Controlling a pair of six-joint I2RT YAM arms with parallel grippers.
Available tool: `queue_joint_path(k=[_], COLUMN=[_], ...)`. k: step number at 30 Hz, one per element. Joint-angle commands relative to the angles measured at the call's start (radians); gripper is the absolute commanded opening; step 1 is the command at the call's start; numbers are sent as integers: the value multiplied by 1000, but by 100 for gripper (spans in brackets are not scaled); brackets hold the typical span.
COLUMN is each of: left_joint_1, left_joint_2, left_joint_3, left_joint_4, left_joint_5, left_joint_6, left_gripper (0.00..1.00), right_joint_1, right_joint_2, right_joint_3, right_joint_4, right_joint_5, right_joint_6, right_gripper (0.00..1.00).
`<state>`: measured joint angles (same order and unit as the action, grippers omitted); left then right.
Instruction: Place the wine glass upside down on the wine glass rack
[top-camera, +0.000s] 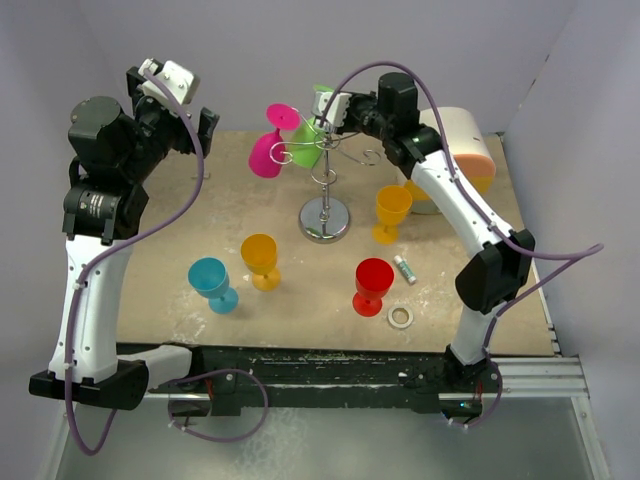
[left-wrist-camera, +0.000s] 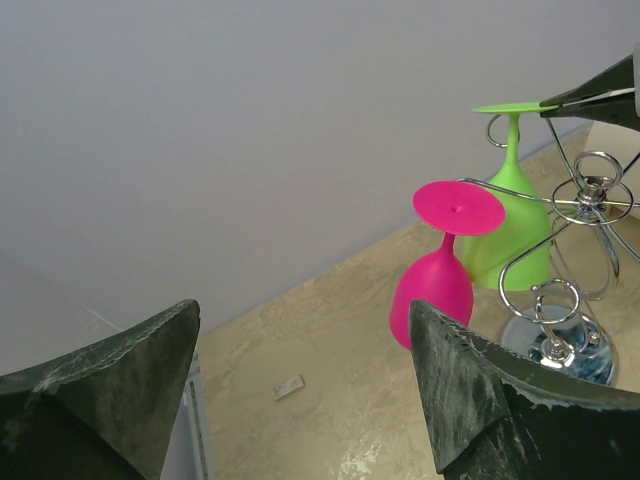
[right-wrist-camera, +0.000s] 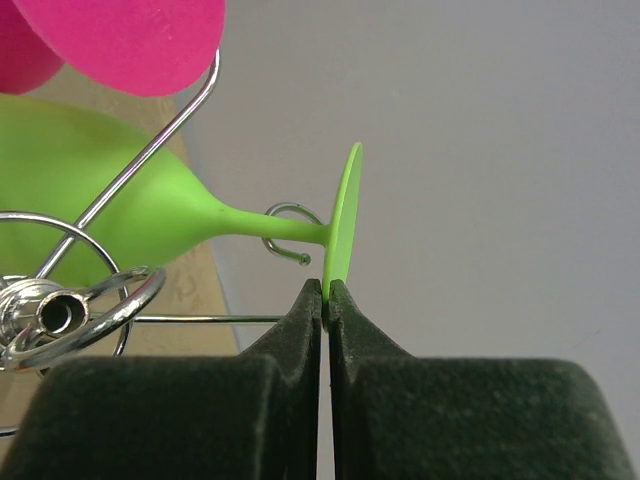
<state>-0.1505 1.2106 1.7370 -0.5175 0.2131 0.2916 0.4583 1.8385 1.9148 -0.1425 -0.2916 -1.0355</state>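
Note:
The chrome wine glass rack (top-camera: 325, 218) stands at the middle back of the table. A pink wine glass (top-camera: 268, 150) hangs upside down from its left arm. My right gripper (top-camera: 326, 106) is shut on the foot rim of a green wine glass (top-camera: 308, 142), held upside down and tilted at the rack top. In the right wrist view the gripper (right-wrist-camera: 327, 287) pinches the foot's edge, and the green stem (right-wrist-camera: 260, 222) passes in front of a curled arm (right-wrist-camera: 288, 232). My left gripper (top-camera: 203, 126) is open and empty, high at the back left. Its view shows the green glass (left-wrist-camera: 512, 235), pink glass (left-wrist-camera: 432, 290) and rack (left-wrist-camera: 592, 190).
A yellow glass (top-camera: 262, 258), a blue glass (top-camera: 212, 283), a red glass (top-camera: 373, 283) and an orange-yellow glass (top-camera: 392, 210) stand upright around the rack base. A white-and-orange drawer box (top-camera: 462, 150) sits at the back right. A small tube (top-camera: 404, 268) and a ring (top-camera: 401, 317) lie near the front right.

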Motion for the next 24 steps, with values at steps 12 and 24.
queue_joint_path(k=[12, 24], left_joint_1=[9, 9], left_joint_2=[-8, -6], left_joint_3=[2, 1], left_joint_4=[43, 45], left_joint_5=[24, 31], left_joint_6=[3, 1], left_gripper=[88, 88], right_joint_1=[-16, -15], right_joint_2=[-63, -87], right_joint_3=[18, -24], right_joint_4=[1, 34], right_joint_5=[2, 71], right_joint_6=[-26, -68], right_gripper=[0, 0])
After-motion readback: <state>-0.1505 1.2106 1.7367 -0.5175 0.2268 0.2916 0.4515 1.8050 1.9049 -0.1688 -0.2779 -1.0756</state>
